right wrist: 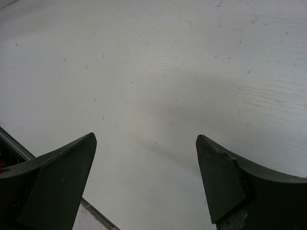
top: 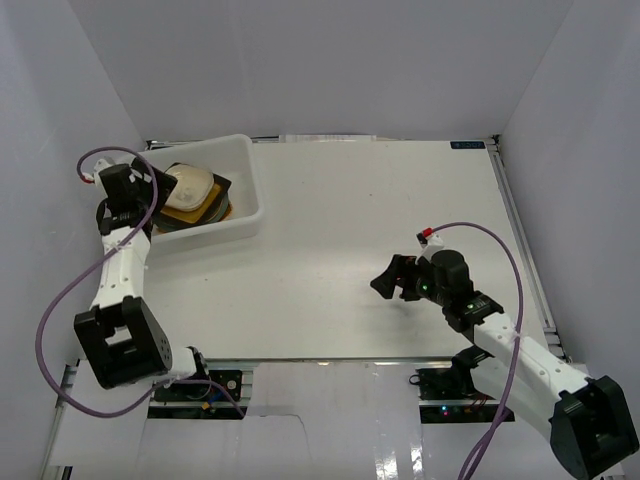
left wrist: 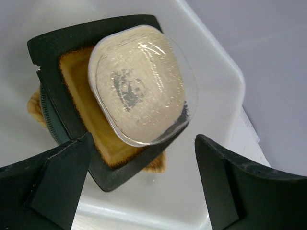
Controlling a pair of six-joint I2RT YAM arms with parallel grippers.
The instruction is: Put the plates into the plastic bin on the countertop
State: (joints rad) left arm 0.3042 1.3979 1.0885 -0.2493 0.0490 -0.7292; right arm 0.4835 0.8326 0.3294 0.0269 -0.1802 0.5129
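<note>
We find the plates (top: 196,194) stacked inside the bin (top: 252,205) at ten o'clock on the surface (top: 350,200); no plate shows outside it. Left pincer (left wrist: 142,143) hangs released over the stack. Right pincer (right wrist: 146,141), at four o'clock, is released and holds nothing. We judge the task essentially complete.
</note>
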